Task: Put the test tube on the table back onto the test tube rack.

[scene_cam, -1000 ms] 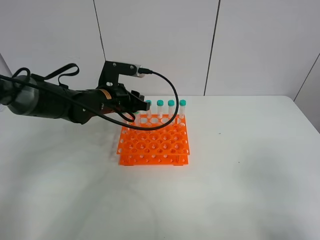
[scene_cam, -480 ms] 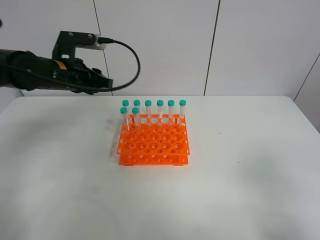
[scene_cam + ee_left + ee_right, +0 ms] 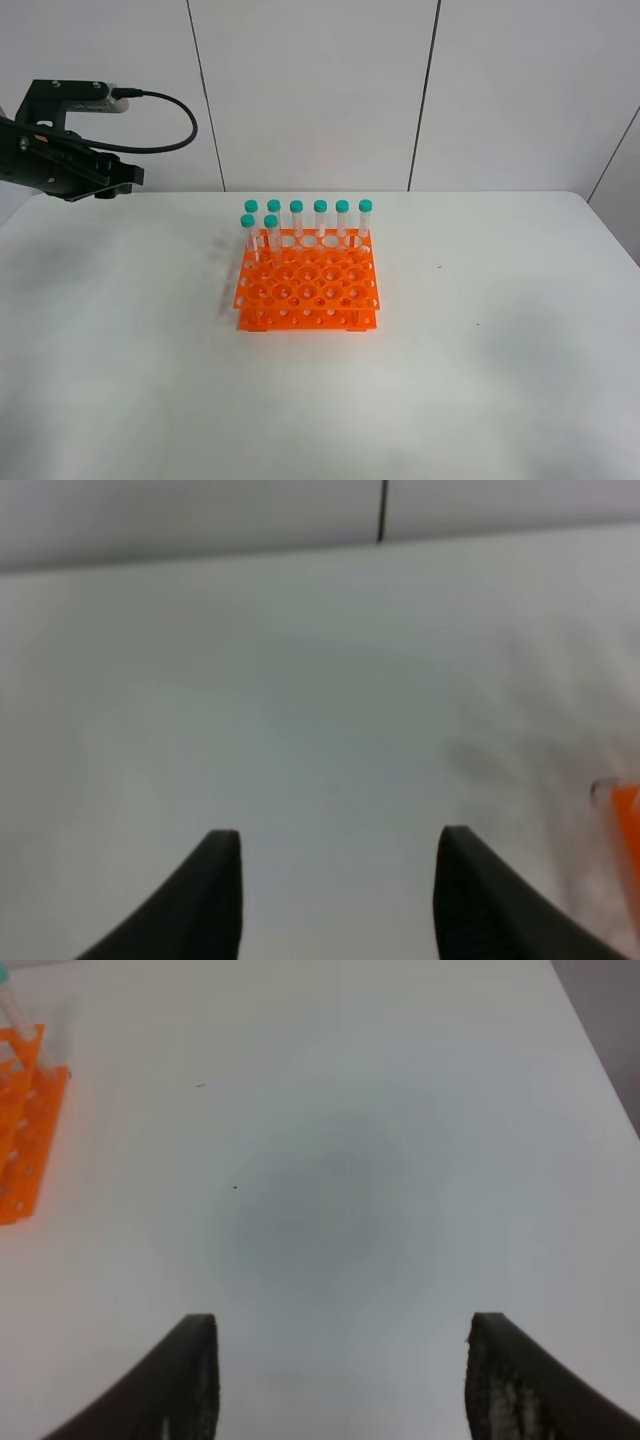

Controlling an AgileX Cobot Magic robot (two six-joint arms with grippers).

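Observation:
The orange test tube rack [image 3: 308, 285] stands mid-table on the white table [image 3: 480, 390]. Several teal-capped test tubes [image 3: 320, 218] stand upright in its back row, and two more [image 3: 270, 232] stand in the second row at the left. I see no tube lying on the table. My left gripper [image 3: 128, 178] hovers high at the far left, well away from the rack. In the left wrist view it [image 3: 335, 865] is open and empty, with a sliver of the rack [image 3: 628, 815] at the edge. My right gripper [image 3: 340, 1365] is open and empty over bare table; the rack's end [image 3: 20, 1130] shows beside it.
A white panelled wall [image 3: 320, 90] runs behind the table's back edge. A black cable [image 3: 170, 125] loops from the left wrist camera. The right arm is outside the exterior high view.
My left arm has drawn back from the rack's back-left corner, up and to the far left. The two left tubes in the rack's second row, hidden before, now show.

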